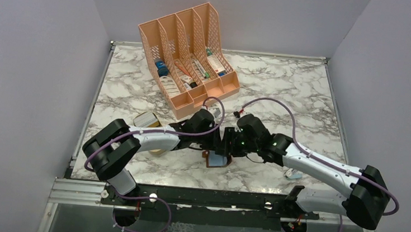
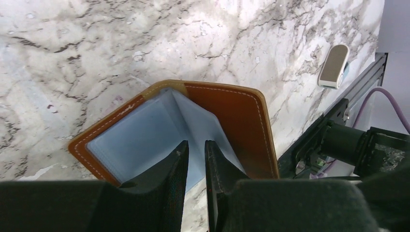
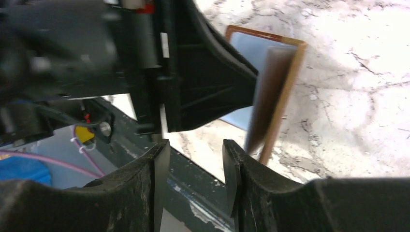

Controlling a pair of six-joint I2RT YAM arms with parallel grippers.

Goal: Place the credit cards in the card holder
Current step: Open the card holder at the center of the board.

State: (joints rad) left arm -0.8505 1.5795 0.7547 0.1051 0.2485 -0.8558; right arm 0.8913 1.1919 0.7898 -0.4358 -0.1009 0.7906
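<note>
The left gripper has its jaws down to a thin slit over the pale blue lining of the card holder; whether they pinch it I cannot tell. The holder lies just beyond those jaws on the worktop, its 2 brown halves part-open. The right gripper has its jaws apart with nothing between them, the holder ahead of them.
</note>
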